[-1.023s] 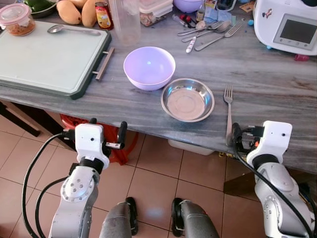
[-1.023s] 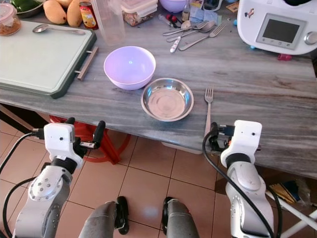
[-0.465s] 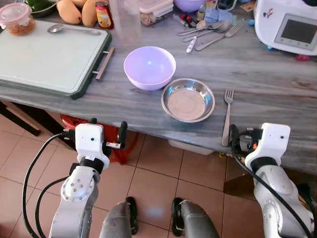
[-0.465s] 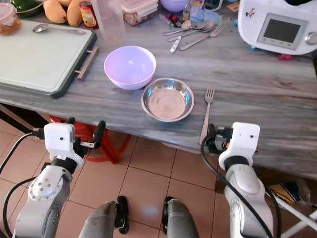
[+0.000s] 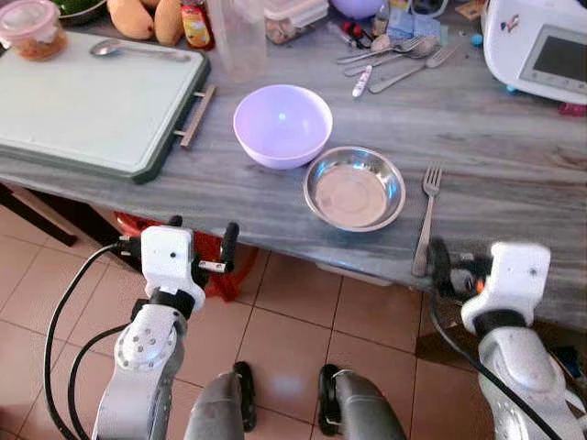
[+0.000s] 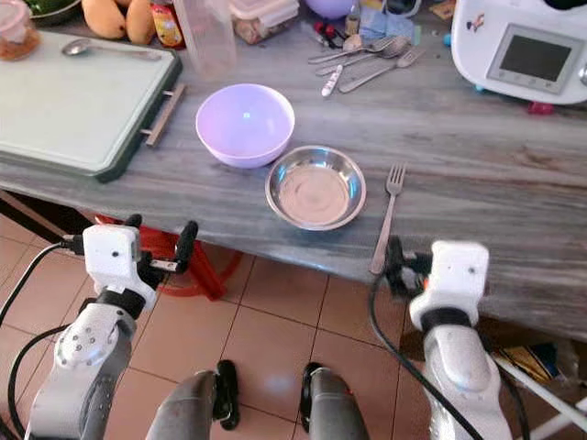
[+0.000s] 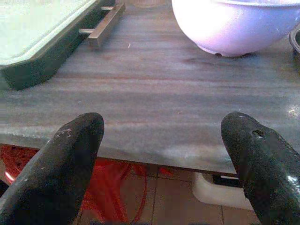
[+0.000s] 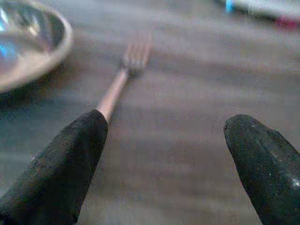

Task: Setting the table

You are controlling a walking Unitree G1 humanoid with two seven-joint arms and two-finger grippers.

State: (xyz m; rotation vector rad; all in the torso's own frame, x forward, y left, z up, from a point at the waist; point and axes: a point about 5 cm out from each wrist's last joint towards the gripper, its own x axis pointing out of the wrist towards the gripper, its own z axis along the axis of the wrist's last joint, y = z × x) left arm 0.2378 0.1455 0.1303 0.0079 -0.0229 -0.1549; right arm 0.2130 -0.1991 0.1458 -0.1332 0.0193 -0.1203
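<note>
A robot stands at a grey counter with a bowl, a steel dish and a fork set out ahead of its two empty hands.

Starting on the left, the left gripper (image 5: 199,246) hovers at the counter (image 5: 514,137) edge, its fingers spread wide and holding nothing; a cutting board (image 5: 83,96) lies up and to its left, and a purple bowl (image 5: 282,124) sits ahead and to its right. Next to the bowl is the steel dish (image 5: 354,188). The fork (image 5: 425,220) lies just right of the dish, its handle end close to the counter edge, right in front of the right gripper (image 8: 164,154), which is spread wide and empty. The likely trouble: a nudge from that gripper could tip the fork onto the floor.
</note>
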